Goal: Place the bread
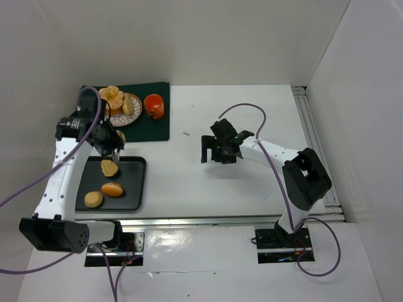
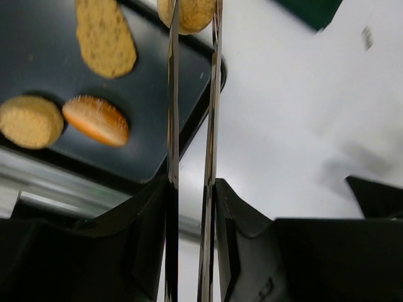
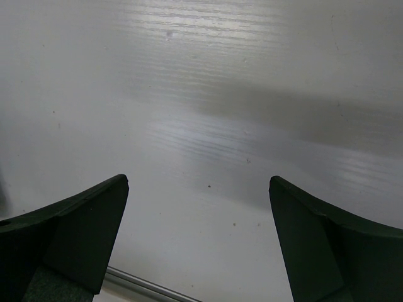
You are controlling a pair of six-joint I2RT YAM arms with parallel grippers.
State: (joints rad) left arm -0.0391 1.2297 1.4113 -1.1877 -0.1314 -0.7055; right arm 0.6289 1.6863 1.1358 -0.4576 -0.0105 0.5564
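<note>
My left gripper (image 1: 112,143) (image 2: 192,189) is shut on a pair of thin metal tongs (image 2: 171,113). The tong tips pinch a golden bread roll (image 2: 192,14) above the far edge of the black tray (image 1: 135,182) (image 2: 151,107). Three rolls lie in the tray: an oval one (image 1: 109,167) (image 2: 106,38), another oval one (image 1: 113,189) (image 2: 96,119) and a round one (image 1: 94,199) (image 2: 30,121). More rolls (image 1: 113,95) sit on a patterned plate (image 1: 130,112) at the back left. My right gripper (image 1: 214,154) (image 3: 198,182) is open and empty over the bare table.
The plate and an orange cup (image 1: 154,106) stand on a dark green mat (image 1: 151,126) behind the tray. White walls close in the left, back and right. A metal rail (image 1: 315,145) runs along the table's right edge.
</note>
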